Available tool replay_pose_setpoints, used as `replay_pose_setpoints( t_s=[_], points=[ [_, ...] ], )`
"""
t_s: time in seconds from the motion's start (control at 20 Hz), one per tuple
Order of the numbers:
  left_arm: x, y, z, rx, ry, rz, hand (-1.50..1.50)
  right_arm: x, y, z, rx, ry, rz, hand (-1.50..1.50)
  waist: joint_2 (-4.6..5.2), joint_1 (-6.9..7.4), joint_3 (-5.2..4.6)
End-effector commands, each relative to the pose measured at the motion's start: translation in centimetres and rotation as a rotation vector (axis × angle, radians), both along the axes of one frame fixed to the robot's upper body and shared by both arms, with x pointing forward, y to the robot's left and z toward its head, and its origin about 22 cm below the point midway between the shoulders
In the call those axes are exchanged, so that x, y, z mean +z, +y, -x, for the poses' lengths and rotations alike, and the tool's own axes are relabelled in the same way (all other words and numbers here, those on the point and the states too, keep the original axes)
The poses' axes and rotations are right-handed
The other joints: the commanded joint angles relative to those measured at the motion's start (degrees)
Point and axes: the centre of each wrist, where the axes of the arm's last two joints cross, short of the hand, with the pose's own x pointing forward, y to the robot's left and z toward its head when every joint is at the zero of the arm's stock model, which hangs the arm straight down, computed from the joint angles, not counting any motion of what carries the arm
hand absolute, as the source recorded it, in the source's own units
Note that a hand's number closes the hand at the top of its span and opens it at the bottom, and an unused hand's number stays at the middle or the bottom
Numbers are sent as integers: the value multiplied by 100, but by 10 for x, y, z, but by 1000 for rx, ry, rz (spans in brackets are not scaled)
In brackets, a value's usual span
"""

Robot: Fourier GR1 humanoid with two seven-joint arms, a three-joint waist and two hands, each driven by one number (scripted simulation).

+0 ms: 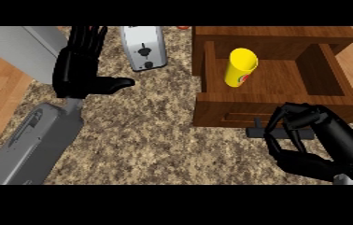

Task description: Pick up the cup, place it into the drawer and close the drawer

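1. Cup [241,66]: yellow and tall, with its open mouth showing at the top. It is sitting inside the drawer [276,108], in the left part of the compartment near the left wall. It is free of both hands.
2. Drawer: brown wood, standing pulled out at the right side of the tabletop [151,126]. Its front panel is facing the near edge.
3. Handle [260,131]: a dark bar running along the drawer front. Its right part is lying under the right hand.
4. Right hand [307,142]: working at the drawer front toward the near right corner. The fingers are curling over the handle from above, and the thumb is lying below it.
5. Left hand [77,70]: resting toward the far left of the tabletop. The fingers are straight, together and pointing to the far edge, with the thumb sticking out sideways. It is holding nothing.
6. Toaster [143,46]: silver, sitting by the far edge between the left hand and the drawer.
7. Step in hand, as a judgement: the placing is looking done and the closing is beginning. The next move is calling for a straight push on the front panel toward the far edge, and the cup needs to stay clear of the drawer's walls as it slides.
8. Markings: a small red and green mark is showing low on the cup, too small to read. No other writing is showing.
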Motion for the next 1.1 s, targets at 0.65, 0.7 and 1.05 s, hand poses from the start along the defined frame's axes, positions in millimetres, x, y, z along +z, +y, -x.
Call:
replay_pose_setpoints(
  t_s=[0.65, 0.7, 1.05],
  points=[
    [-41, 98, 68, 16, 18, 12, -150, -95, 35, -67, 10, -32, 478, -150, 33, -83, 1],
    [-43, 96, 81, 20, 20, -5, -150, -93, 53, -75, -6, -41, 505, -150, 29, -41, 2],
    [-46, 121, 75, 23, 12, 6, -150, -128, 46, -114, 17, 23, 594, -150, 44, -74, 2]
  ],
)
